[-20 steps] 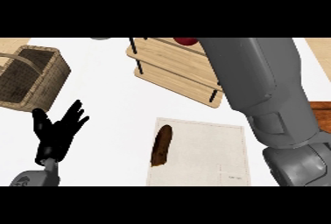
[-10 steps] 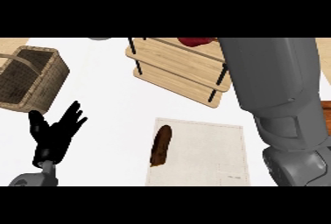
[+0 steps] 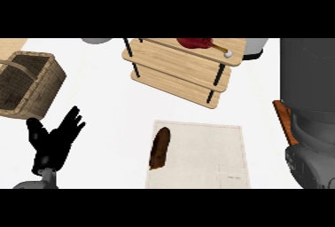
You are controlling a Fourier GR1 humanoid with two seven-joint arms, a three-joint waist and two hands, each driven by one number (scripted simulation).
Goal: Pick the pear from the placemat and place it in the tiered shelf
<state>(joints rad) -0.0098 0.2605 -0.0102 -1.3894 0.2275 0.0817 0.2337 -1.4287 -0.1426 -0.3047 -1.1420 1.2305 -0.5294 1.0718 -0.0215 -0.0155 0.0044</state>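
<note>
One long, narrow, dark brown pear (image 3: 160, 148) lies on the off-white rectangular cloth placemat (image 3: 203, 155). It sits just inside the mat's left edge and runs almost parallel to it, with its nearer end lighter than the rest. It lies by itself, apart from both arms. Beyond the placemat's far edge stands the light wooden tiered shelf with black posts (image 3: 177, 73), well apart from the pear, with a dark red item (image 3: 195, 43) resting on its top tier. Left of the placemat, and apart from it, the black left hand (image 3: 53, 139) shows fingers straight, spread wide and pointing up, holding nothing. Farther left of the placemat and beyond the hand sits a brown woven wicker basket (image 3: 26, 82). Right of the placemat the big grey right forearm (image 3: 307, 97) fills that side and runs past the shelf; its hand lies outside the view, so its state cannot be told. A thin orange-brown wooden strip (image 3: 285, 122) shows between the placemat and that forearm.
</note>
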